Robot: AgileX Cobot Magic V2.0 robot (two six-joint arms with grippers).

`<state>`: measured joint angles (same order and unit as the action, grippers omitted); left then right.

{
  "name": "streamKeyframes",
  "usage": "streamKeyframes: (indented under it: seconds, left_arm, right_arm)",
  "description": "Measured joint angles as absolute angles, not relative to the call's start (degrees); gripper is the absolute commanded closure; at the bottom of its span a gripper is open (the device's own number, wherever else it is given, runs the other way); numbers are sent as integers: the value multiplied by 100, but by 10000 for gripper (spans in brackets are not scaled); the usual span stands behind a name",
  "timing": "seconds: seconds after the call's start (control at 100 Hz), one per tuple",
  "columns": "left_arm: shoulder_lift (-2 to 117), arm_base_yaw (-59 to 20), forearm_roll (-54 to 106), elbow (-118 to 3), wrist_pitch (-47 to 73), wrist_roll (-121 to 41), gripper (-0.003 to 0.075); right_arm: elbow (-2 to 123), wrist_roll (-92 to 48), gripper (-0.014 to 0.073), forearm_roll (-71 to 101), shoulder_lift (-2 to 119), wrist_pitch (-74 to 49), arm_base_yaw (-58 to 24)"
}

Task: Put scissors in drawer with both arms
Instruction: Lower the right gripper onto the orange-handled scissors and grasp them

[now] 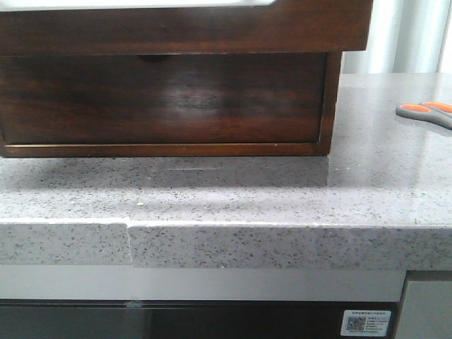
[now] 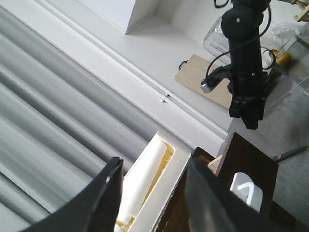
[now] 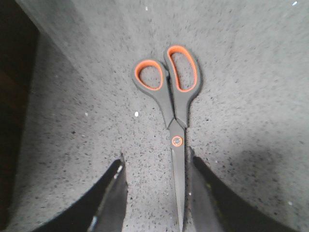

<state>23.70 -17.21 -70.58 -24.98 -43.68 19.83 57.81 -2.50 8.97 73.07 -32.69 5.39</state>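
Overhead, the right tool [image 3: 154, 193] gapes wide, straddling the scissors' [image 3: 174, 101] blades, gripping nothing.

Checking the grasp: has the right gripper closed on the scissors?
No, the scissors lie flat on the countertop between the open right gripper.

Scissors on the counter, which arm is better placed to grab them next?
Right. The right gripper hangs open directly over the scissors, blades between its fingers. The left gripper is raised, open, above the wooden box.
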Motion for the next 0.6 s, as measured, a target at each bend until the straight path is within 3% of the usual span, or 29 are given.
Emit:
streamKeyframes:
  seconds: [0.6]
  left_arm:
    - [2345, -1721, -7055, -2498, -4342, 2004, 427]
  right_arm:
    - [7358, -250, 330, 469, 9570, -4371, 539]
